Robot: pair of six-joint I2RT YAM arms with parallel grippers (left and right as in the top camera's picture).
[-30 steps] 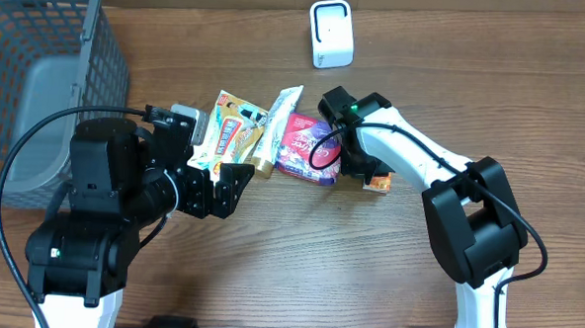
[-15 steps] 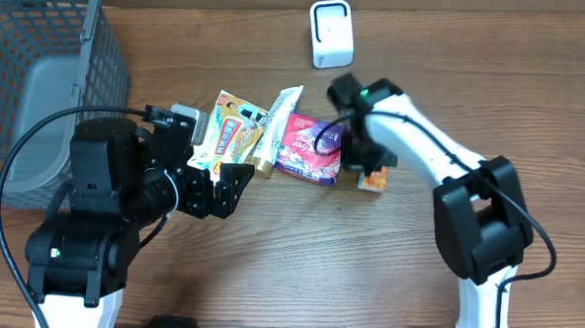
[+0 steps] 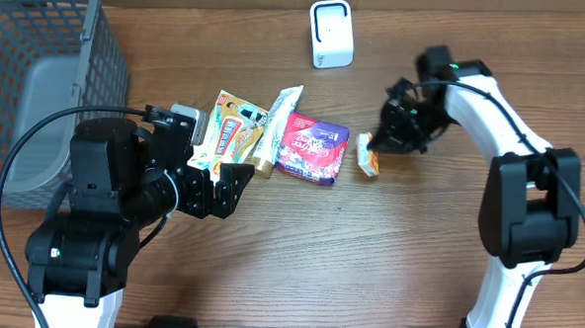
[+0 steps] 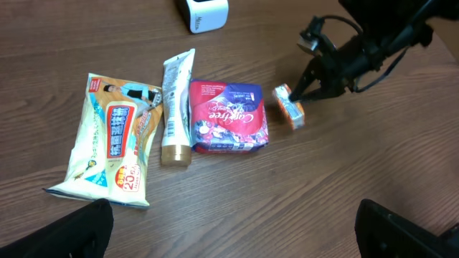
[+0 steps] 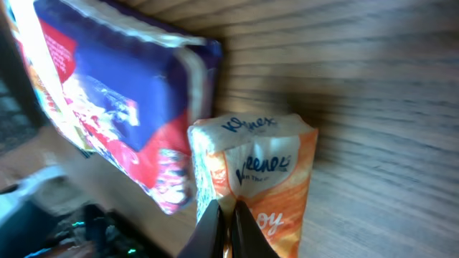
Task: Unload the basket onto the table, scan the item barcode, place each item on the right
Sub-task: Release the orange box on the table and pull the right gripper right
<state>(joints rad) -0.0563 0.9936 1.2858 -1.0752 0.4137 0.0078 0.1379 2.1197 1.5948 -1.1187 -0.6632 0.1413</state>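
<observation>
1. Right gripper (image 5: pixel 224 226) first: its fingers are pressed tight together with no gap between them, and the tips sit right at the near end of the tissue pack (image 5: pixel 262 179). A fold of wrapper is nipped between them.
2. The tissue pack is small, orange and white with Kleenex print. It is held up off the wooden table (image 3: pixel 298 263), just beside the red-and-purple pouch (image 3: pixel 313 150), on that pouch's right.
3. Over to the left gripper (image 4: pixel 233 222): the jaws are spread wide and hold nothing. It hangs near the yellow snack packet (image 3: pixel 230 132) and the cream tube (image 3: pixel 274 129).
4. A white device (image 3: pixel 331 33) stands at the far edge, well apart from the pack. I take it for the scanner.
5. My read on progress is that it's early. An item is singled out, but it has not been brought before the device. What's left is a sure hold and a turn of the barcode towards the scanner face.
6. Now the blind spots. No barcode shows on any visible face. The right wrist view is blurred and cuts off the pack's lower end. The grey mesh basket (image 3: pixel 109 67) runs off the left edge.
</observation>
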